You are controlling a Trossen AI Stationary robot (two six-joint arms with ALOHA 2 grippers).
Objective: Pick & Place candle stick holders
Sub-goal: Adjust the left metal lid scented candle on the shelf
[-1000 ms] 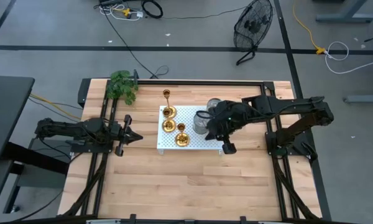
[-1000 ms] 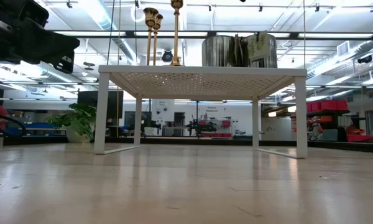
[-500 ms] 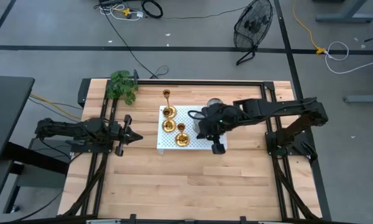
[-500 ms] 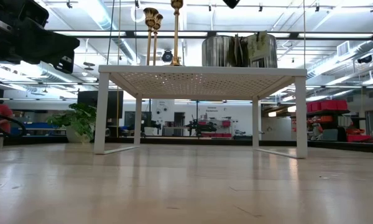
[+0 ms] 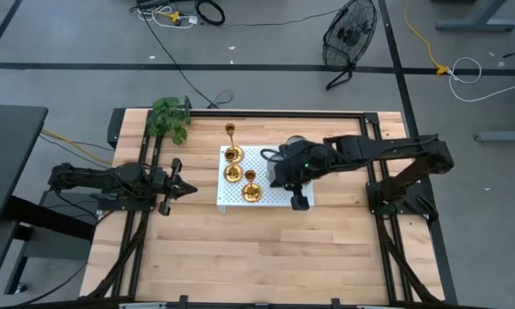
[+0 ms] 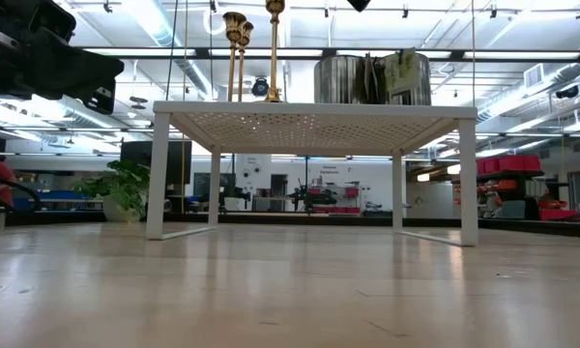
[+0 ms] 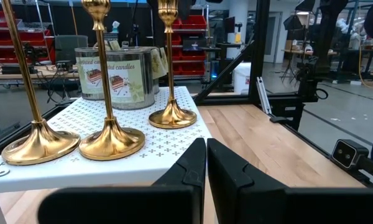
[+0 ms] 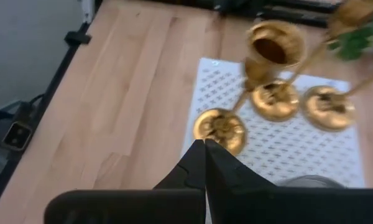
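Three gold candle stick holders, all with slim stems and round bases, stand on a white perforated stand (image 5: pixel 240 196): one (image 7: pixel 172 115), a second (image 7: pixel 112 140) and a third (image 7: pixel 40 140). From above their bases show at the stand's left part (image 5: pixel 233 155), (image 5: pixel 233 172), (image 5: pixel 250 192). My right gripper (image 8: pixel 204 146) is shut and empty, tipped down, high over the stand (image 8: pixel 286 149); the nearest holder base (image 8: pixel 219 129) lies just ahead of its tips. Only its tip (image 6: pixel 358 4) shows in the low view. My left gripper (image 7: pixel 206 163) is shut, level, left of the stand (image 7: pixel 99 171).
A metal tin of candles (image 7: pixel 115 74) stands on the stand's right part, under my right arm (image 5: pixel 343 154) in the high view. A green plant (image 5: pixel 169 118) sits at the table's far left. Bare wood lies near the front edge (image 5: pixel 257 257).
My right gripper has moved toward the table's left, out over the white stand, and tipped a little further down, staying shut. It now covers the tin from above. The holders have not moved.
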